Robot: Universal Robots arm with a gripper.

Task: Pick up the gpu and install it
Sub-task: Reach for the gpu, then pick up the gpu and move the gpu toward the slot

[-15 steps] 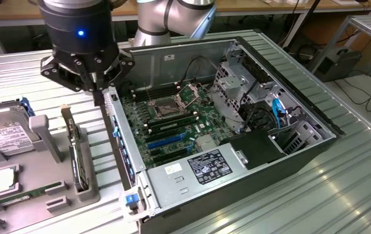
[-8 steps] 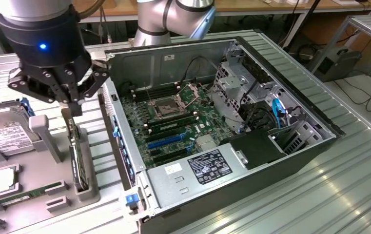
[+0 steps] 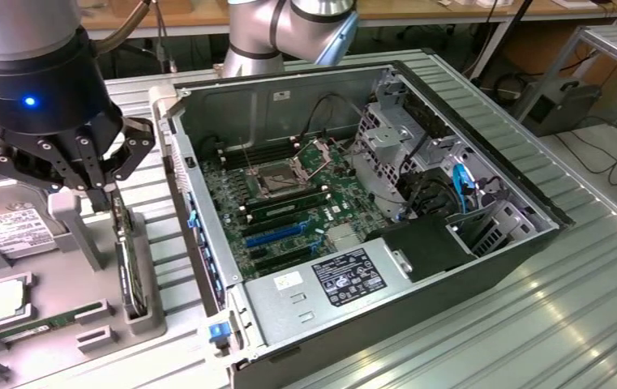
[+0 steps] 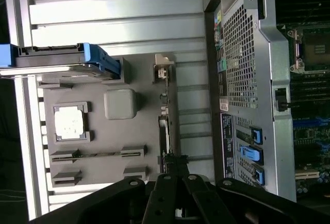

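GPU on edge in holder slot, not yet in the case.
Thin flat card seen edge-on, looks dark; stands upright w/ its long side running along a narrow slot of the grey holder. Silver bracket at one end. Fan side can't be made out. Sits just beside the case outer wall, parallel to it.
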